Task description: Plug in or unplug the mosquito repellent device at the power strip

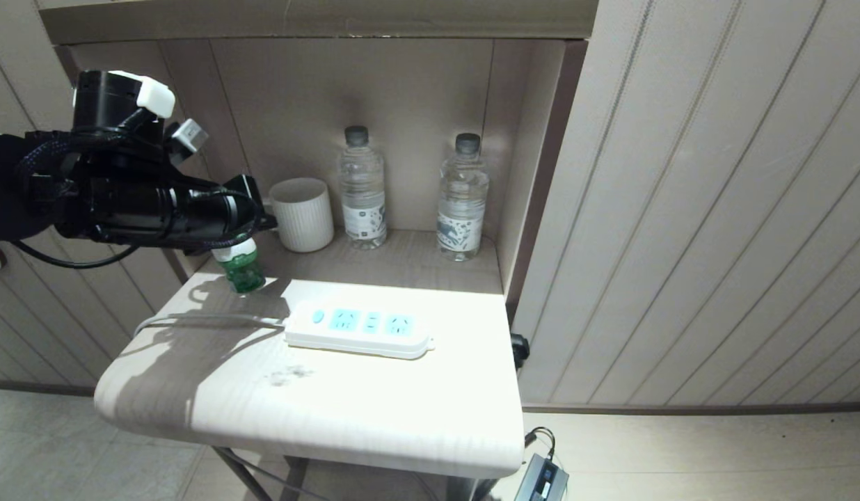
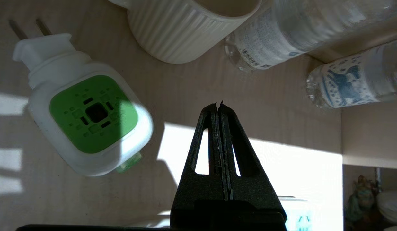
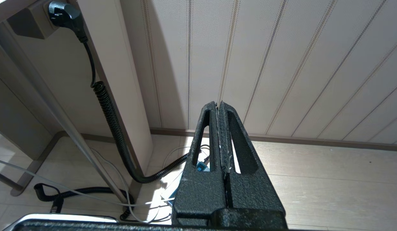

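Observation:
The mosquito repellent device [image 1: 243,269] stands unplugged on the table's back left corner, a green bottle under a white cap. In the left wrist view the mosquito repellent device [image 2: 89,115] shows its cap with the green centre, and its two prongs [image 2: 28,28] stick out sideways, bare. My left gripper [image 1: 259,217] hovers just above and beside it, shut on nothing; in its own view the left gripper [image 2: 218,104] has its fingers pressed together. The white power strip [image 1: 359,330] lies flat mid-table with all its sockets empty. My right gripper [image 3: 218,104] hangs shut, low beside the table.
A white ribbed mug [image 1: 303,213] and two clear water bottles [image 1: 362,188] [image 1: 463,198] stand in the alcove behind the strip. The strip's cord [image 1: 207,319] runs off the table's left edge [image 1: 117,376]. Cables [image 3: 115,128] and an adapter [image 1: 543,479] lie on the floor.

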Motion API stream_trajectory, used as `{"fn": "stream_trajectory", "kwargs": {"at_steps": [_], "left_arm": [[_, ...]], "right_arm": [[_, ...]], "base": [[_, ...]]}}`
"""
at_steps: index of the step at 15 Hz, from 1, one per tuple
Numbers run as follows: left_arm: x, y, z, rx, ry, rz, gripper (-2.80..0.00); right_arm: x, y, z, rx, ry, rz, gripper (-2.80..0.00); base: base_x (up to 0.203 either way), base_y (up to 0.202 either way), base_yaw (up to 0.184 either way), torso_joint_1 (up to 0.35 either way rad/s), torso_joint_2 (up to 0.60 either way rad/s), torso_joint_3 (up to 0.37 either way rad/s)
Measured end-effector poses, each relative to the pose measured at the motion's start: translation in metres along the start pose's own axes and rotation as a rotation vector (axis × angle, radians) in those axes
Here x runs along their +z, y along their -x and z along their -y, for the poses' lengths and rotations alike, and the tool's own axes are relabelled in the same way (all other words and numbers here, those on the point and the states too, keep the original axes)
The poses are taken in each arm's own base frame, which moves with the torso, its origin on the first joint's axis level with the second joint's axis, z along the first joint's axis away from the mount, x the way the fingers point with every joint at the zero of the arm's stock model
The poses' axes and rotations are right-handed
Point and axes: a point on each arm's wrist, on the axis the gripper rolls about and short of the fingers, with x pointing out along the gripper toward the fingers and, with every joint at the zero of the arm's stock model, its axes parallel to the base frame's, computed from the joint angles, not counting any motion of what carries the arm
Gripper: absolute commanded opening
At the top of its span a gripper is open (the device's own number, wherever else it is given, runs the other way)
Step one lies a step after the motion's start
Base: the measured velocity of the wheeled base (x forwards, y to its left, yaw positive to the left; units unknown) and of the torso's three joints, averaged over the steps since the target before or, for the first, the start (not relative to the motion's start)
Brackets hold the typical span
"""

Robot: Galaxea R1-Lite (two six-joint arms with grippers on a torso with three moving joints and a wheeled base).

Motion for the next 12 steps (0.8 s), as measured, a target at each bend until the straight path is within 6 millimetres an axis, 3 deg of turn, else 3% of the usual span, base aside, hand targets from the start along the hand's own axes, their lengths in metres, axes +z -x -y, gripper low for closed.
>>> {"fn": "stream_trajectory", "kwargs": {"at_steps": [12], "left_arm": [[-0.0012, 0.0012, -0.0090, 0.139, -0.066, -0.081, -2.80]], "right_arm": [[0.0002, 0.0000, 0.0000, 0.000, 0.000, 0.001, -2.80]], "base": [[0.000, 0.000, 0.000, 0.000, 0.00, 0.000]]}}
